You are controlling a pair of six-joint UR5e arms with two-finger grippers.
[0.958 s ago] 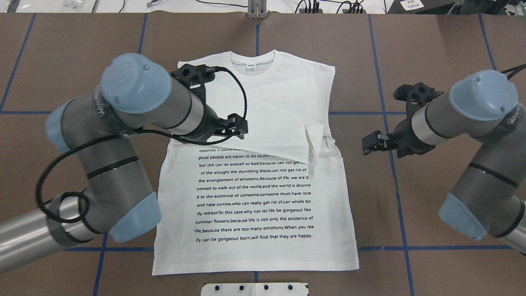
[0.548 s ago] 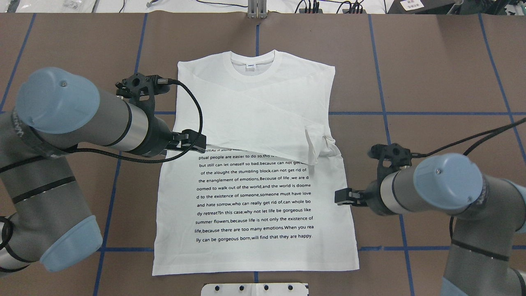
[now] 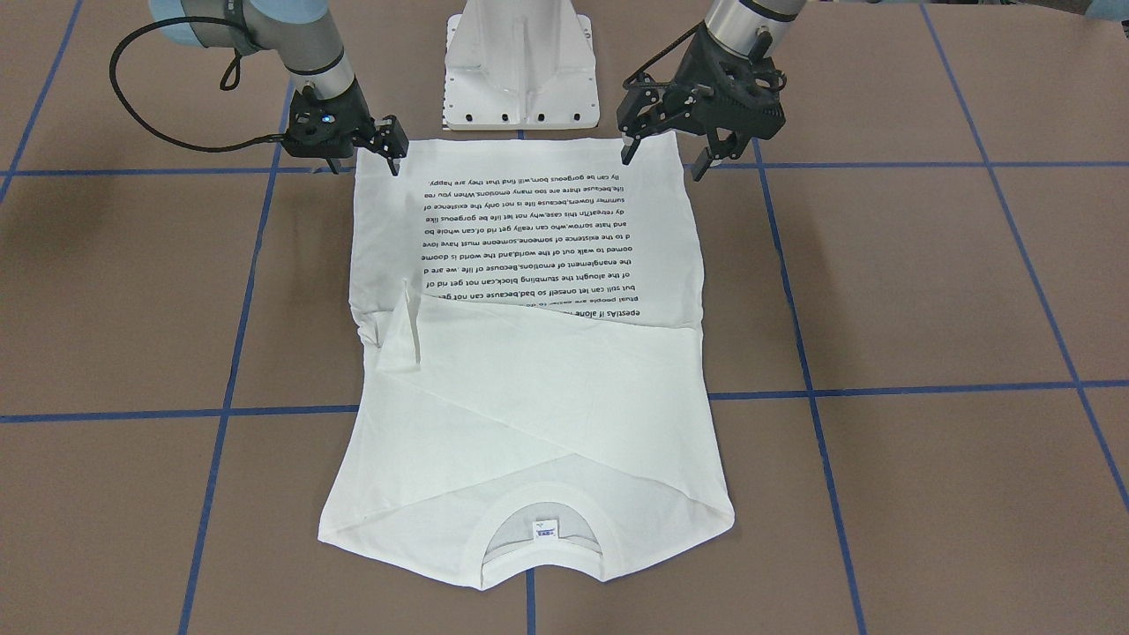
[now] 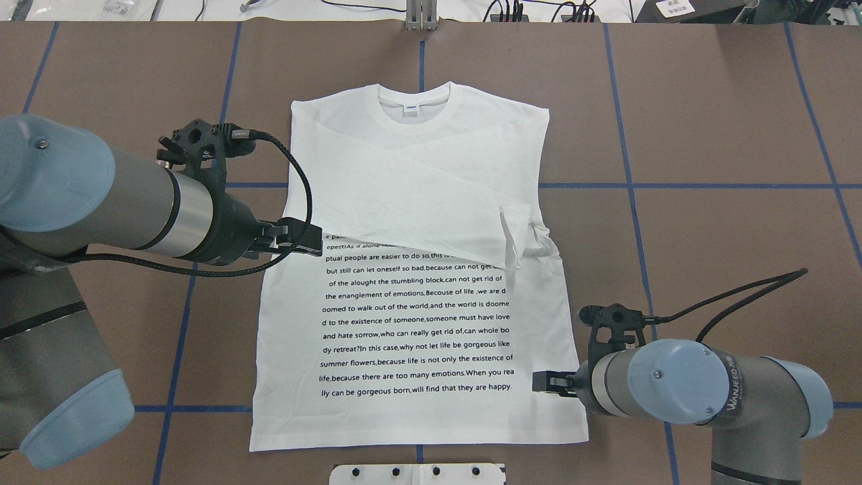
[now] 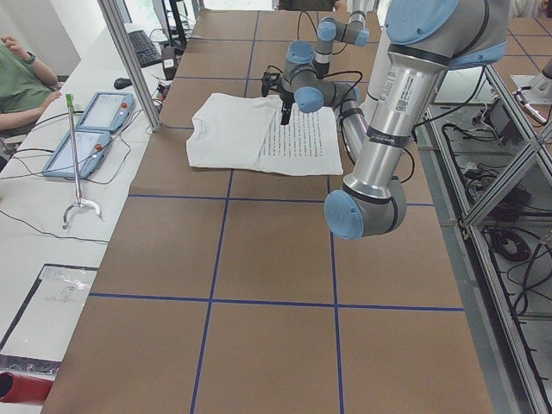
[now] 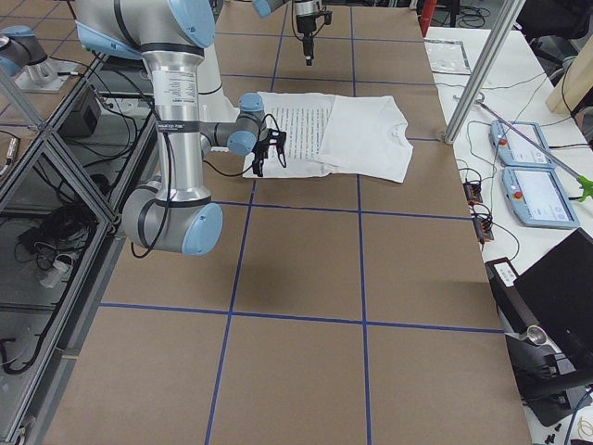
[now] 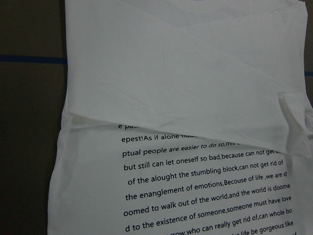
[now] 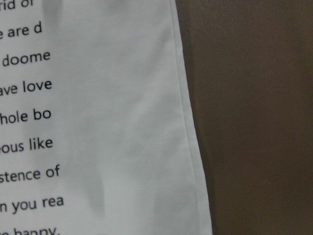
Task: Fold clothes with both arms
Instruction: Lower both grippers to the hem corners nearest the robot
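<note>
Overhead exterior: pedestal base [image 4: 417,474] beside T-shirt [image 4: 417,202]

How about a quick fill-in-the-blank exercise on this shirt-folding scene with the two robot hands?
1. The T-shirt lies flat with its printed text facing ___.
2. Its collar lies at the end of the shirt pointing ___ from the robot.
3. The left hand and the right hand are both ___, holding nothing.
4. The table is marked off by tape lines coloured ___.

Missing words: up; away; open; blue.
</note>
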